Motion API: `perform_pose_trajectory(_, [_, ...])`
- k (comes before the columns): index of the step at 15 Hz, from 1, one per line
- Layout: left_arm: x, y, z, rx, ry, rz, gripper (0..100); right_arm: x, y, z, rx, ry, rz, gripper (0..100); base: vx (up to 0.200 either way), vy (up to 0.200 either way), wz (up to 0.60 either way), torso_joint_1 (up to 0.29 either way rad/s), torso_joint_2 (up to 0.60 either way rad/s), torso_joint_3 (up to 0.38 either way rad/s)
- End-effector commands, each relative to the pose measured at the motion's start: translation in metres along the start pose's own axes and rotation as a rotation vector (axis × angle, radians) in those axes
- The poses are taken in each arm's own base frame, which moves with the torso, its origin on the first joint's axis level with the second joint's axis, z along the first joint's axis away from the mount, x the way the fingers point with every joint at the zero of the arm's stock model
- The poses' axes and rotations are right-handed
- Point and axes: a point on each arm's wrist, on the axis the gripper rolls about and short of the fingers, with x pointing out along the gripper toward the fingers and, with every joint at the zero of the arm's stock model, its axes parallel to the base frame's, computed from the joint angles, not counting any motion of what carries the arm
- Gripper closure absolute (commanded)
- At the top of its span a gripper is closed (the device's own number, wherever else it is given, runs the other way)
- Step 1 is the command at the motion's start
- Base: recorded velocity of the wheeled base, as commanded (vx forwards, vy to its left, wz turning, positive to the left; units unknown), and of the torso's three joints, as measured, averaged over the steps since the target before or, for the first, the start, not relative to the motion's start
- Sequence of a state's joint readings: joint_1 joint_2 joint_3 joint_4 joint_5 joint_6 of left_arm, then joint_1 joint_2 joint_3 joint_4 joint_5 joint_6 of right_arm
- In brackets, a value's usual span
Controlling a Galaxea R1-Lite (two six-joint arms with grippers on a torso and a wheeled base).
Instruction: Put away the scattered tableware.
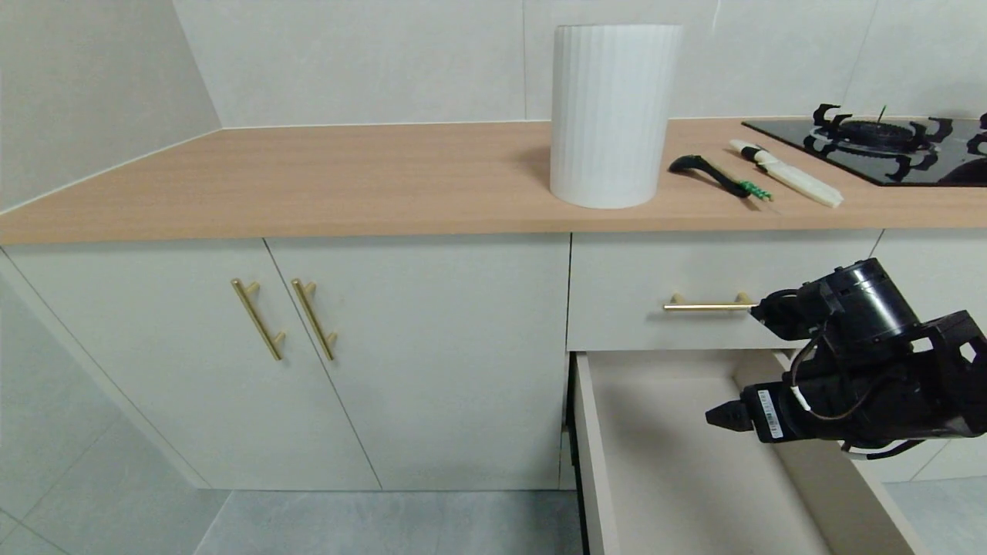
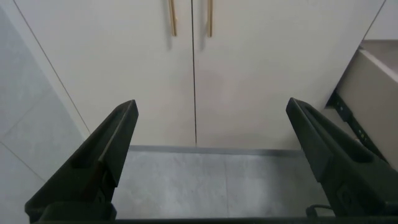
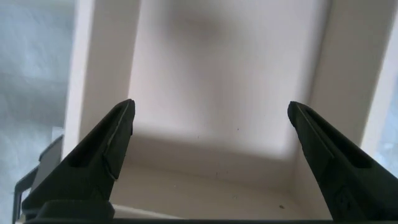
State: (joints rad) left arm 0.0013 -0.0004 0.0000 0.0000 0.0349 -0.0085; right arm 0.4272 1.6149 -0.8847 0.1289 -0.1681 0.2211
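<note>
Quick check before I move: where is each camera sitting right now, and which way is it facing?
Head: on the robot's head, looking forward and down at the counter, cabinet doors and open drawer; the right gripper shows over the drawer.
Left wrist: low, facing the cabinet doors and floor; the left gripper is open and empty.
Right wrist: over the drawer, looking into it; its own fingers are open and empty.
Shared: head and right wrist both show the drawer; head and left wrist both show the cabinet doors.
</note>
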Motion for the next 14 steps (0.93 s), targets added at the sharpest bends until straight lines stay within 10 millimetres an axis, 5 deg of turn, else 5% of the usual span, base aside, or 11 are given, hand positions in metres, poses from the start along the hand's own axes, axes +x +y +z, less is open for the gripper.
perform_pose_trajectory(1, [0.0000,0.0000,-0.0001,-0.001,0.002,0.001,0,-0.0006,0.0004,-0.0007,-0.002,0.000,0.002,0,0.000,0.000,0.00,0.129,-0.57,-0.310])
perform_pose_trajectory(14, [0.0000,0.0000,0.0000,-0.001,0.000,0.001,0,0.0001,-0.0003,-0.0026,-0.008,0.004,-0.016,0,0.000,0.000,0.00,0.171,-0.46,-0.281])
